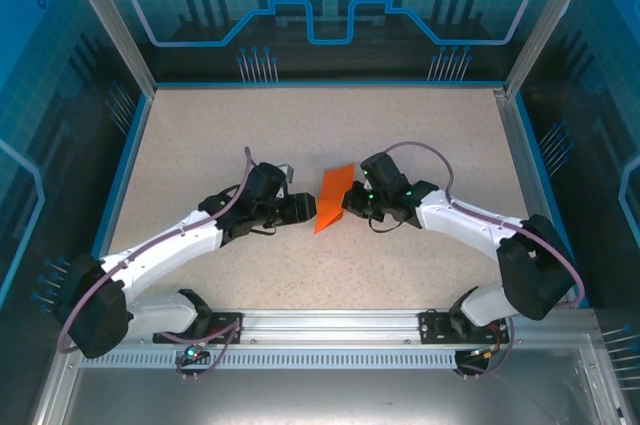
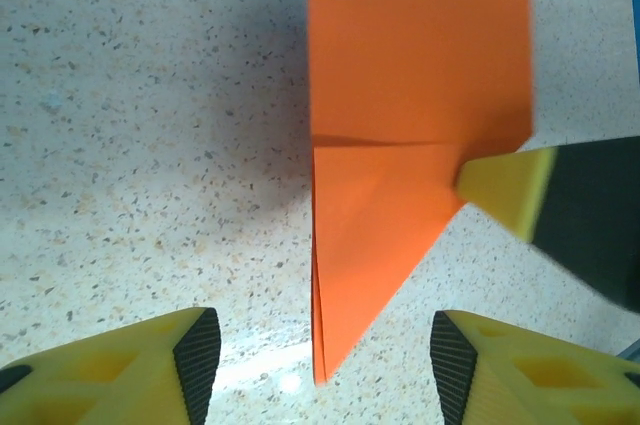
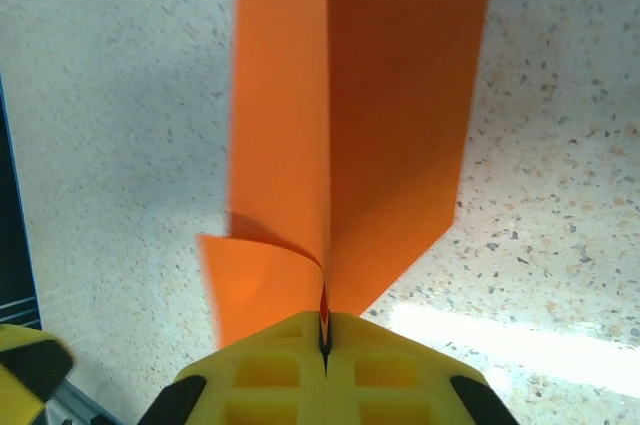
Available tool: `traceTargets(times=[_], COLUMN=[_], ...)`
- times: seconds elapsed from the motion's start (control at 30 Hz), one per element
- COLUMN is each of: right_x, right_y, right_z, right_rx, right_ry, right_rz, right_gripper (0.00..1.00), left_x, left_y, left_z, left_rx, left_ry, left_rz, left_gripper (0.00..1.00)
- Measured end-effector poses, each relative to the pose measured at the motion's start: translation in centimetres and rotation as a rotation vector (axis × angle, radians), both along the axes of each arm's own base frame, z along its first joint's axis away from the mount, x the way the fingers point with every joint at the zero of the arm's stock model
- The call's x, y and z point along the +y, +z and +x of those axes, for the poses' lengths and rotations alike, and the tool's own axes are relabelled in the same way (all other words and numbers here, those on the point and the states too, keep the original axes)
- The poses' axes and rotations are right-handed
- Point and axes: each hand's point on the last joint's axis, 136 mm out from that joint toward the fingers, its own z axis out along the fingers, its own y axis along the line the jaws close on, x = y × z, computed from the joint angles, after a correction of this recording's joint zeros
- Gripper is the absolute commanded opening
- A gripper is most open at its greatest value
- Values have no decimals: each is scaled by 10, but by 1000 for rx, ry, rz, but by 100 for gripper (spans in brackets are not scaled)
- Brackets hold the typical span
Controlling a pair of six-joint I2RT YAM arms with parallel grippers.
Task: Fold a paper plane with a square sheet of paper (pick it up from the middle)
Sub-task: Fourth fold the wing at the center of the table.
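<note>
The bright orange sheet of paper [image 1: 333, 198] is folded along a centre crease, with one end tapering to a point. It stands on edge over the middle of the counter [image 1: 200, 145], flaps splayed, pinched by the right gripper [image 3: 323, 323].

The left arm [image 1: 165, 247] and the right arm [image 1: 470, 225] are both angling inward from their bases, elbows bowing outward and wrists pointing at each other, nearly nose to nose. The left claw [image 1: 305, 209] is standing open, its two yellow fingers [image 2: 150, 365] spreading wide apart and gripping nothing. The right claw [image 1: 350, 207] is pressing its yellow fingers [image 3: 270, 370] flush together, pinching the lower edge of the orange paper [image 3: 300, 145] between them
</note>
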Motion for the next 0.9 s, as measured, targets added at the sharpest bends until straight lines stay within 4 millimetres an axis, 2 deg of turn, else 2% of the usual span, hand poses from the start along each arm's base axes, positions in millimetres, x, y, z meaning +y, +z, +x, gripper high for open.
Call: traceTargets(times=[0.17, 0.4, 0.5, 0.77, 0.9], right_x=[3, -1, 1, -2, 0], right_y=[28, 25, 19, -21, -28], right_z=[0, -2, -1, -7, -7], right_rx=[-63, -47, -22, 96, 133], right_ry=[-22, -73, -99, -191, -230], right_rz=[-27, -58, -45, -50, -37], right_gripper=[0, 0, 0, 0, 0], left_x=[5, 4, -2, -29, -36], left_y=[-9, -11, -17, -44, -54], left_z=[-7, -8, -11, -20, -23], left_rx=[-16, -81, -122, -251, -314], left_ry=[-31, -73, -118, -298, -371], left_rz=[24, 20, 22, 85, 114], left_gripper=[61, 62, 60, 53, 52])
